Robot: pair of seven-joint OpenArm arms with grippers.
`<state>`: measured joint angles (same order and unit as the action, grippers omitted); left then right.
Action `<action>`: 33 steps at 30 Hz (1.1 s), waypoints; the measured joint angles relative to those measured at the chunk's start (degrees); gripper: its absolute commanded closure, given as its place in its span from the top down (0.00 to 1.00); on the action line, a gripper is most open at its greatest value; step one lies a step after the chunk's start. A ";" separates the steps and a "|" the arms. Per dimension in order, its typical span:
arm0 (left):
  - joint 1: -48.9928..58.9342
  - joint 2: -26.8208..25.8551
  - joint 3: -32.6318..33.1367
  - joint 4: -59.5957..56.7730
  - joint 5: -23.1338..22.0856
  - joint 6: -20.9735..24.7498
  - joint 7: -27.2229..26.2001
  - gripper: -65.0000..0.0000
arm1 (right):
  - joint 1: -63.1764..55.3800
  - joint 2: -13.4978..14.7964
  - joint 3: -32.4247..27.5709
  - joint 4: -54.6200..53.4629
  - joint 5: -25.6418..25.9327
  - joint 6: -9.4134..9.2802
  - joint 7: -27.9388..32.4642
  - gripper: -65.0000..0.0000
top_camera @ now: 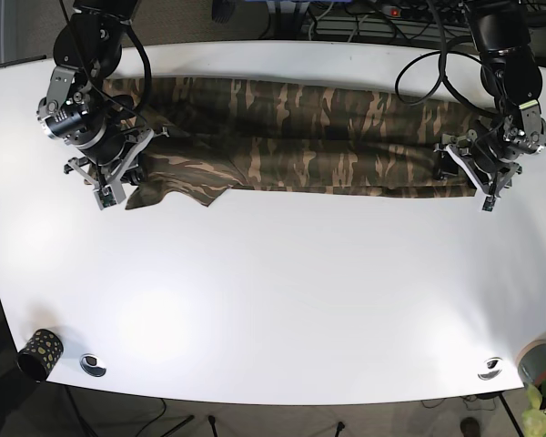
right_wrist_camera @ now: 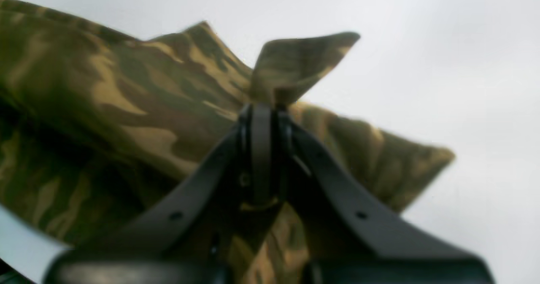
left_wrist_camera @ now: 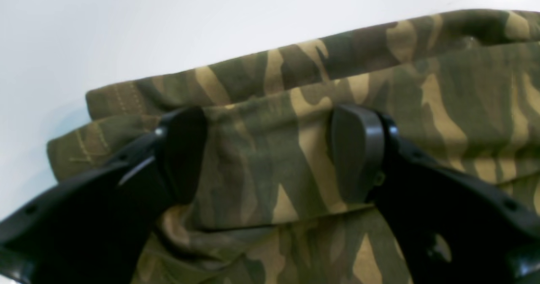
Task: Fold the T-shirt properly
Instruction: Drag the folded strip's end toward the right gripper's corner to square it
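The camouflage T-shirt (top_camera: 318,150) lies as a long folded strip across the far half of the white table (top_camera: 282,291). On the base view's right, my left gripper (top_camera: 478,177) sits over the strip's end. In the left wrist view it (left_wrist_camera: 270,119) is open, its two pads spread wide with a fold of the T-shirt (left_wrist_camera: 443,85) between them. On the base view's left, my right gripper (top_camera: 109,187) is at the strip's other end. The right wrist view shows it (right_wrist_camera: 263,106) shut on a pinched flap of the T-shirt (right_wrist_camera: 126,94), which sticks up past the fingertips.
A small dark patterned cup (top_camera: 38,353) stands at the near left corner, with a metal disc (top_camera: 93,364) beside it. Another disc (top_camera: 490,368) and a grey pot (top_camera: 539,362) are at the near right. Cables (top_camera: 373,14) run behind the table.
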<state>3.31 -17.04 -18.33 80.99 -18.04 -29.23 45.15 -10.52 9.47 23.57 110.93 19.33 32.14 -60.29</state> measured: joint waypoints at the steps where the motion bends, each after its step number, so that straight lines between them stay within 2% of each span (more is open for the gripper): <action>1: 0.00 -0.02 0.00 0.00 -0.02 0.00 0.00 0.67 | -0.68 -0.48 0.50 0.31 -0.04 0.00 0.00 0.00; 4: 0.00 -0.02 0.02 -0.02 0.00 0.00 0.00 0.67 | -2.40 -2.19 2.34 1.11 0.11 0.02 -0.20 0.00; 11: 0.00 -0.66 0.13 -0.17 -0.28 -0.24 0.00 0.67 | -4.85 -2.03 3.85 1.29 0.37 0.24 -0.11 0.00; 13: 0.00 -0.83 0.13 -0.17 -0.57 -0.42 0.04 0.67 | -5.46 -2.10 3.80 1.29 0.37 0.24 -0.07 0.08; 15: 0.00 -0.81 0.13 -0.17 -0.63 -0.39 0.02 0.67 | -5.86 -2.16 3.82 1.22 -0.02 0.20 0.04 0.22; 18: 0.00 -0.81 0.13 -0.17 -0.57 -0.39 0.04 0.67 | -5.88 -2.21 6.54 -0.37 0.33 0.17 0.26 0.37; 22: 0.02 -0.92 0.13 -0.11 -0.68 -0.39 0.15 0.67 | -5.64 -2.01 12.44 -4.33 -0.37 -0.04 0.07 0.48; 26: -0.81 -0.63 0.11 0.00 -0.42 -0.33 0.83 0.67 | -6.01 -2.05 13.49 -2.82 -1.31 -0.20 -0.68 0.53; 28: -1.46 -0.66 0.11 -0.02 -0.28 -0.37 1.97 0.67 | -5.92 -2.21 13.03 -0.04 0.68 0.00 -0.55 0.55; 33: -1.84 -0.59 0.11 0.02 0.17 -0.22 2.19 0.67 | -7.04 -2.16 10.80 2.21 13.14 0.04 -0.87 0.56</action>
<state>1.48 -17.63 -18.22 81.01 -17.87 -29.45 47.33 -17.56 7.31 34.37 113.14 32.47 32.18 -61.17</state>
